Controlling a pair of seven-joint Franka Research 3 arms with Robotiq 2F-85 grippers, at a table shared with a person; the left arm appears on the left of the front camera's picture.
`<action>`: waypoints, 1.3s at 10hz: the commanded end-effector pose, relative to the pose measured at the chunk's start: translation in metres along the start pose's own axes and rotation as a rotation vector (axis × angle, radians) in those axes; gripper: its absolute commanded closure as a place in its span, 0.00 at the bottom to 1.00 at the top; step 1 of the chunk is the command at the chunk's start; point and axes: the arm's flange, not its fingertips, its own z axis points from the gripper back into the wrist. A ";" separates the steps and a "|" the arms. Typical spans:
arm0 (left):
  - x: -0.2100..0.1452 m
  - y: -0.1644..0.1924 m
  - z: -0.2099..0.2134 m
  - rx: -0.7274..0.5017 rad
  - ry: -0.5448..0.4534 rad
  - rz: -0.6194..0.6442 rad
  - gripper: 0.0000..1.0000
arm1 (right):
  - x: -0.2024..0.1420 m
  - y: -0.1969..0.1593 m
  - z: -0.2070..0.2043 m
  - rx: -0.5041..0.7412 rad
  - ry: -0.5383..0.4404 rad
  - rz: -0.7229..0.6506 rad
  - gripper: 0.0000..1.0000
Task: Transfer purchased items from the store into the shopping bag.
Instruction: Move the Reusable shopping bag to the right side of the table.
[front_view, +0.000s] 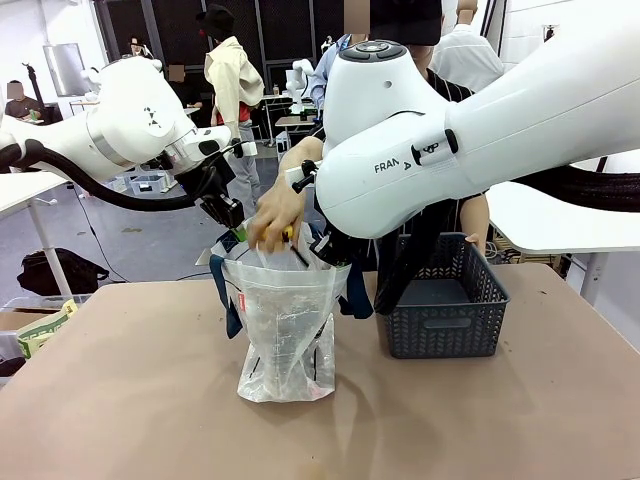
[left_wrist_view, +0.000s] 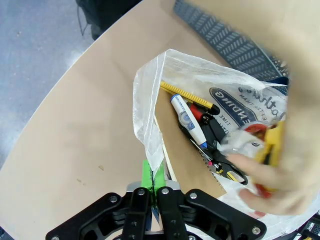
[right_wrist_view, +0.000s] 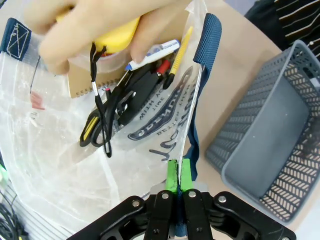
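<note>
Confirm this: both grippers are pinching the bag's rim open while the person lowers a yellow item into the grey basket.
Wrong on the destination. The person's hand lowers the yellow item into the shopping bag, as the right wrist view shows; the grey basket stands beside it.

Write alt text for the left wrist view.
The robot's left hand pinches the rim of a clear plastic shopping bag, holding it open over a brown table. Inside lie a yellow utility knife, a white marker and a notebook, while a person's blurred hand lowers a yellow item in.
</note>
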 end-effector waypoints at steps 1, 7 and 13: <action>-0.004 -0.001 0.002 0.014 -0.005 0.002 1.00 | -0.001 -0.001 0.001 0.006 -0.003 -0.001 1.00; 0.001 -0.003 -0.003 -0.091 -0.048 -0.058 1.00 | 0.032 0.029 0.006 -0.037 0.019 0.149 1.00; 0.002 0.010 -0.010 -0.330 -0.193 -0.120 1.00 | 0.072 0.055 -0.004 -0.033 0.019 0.284 1.00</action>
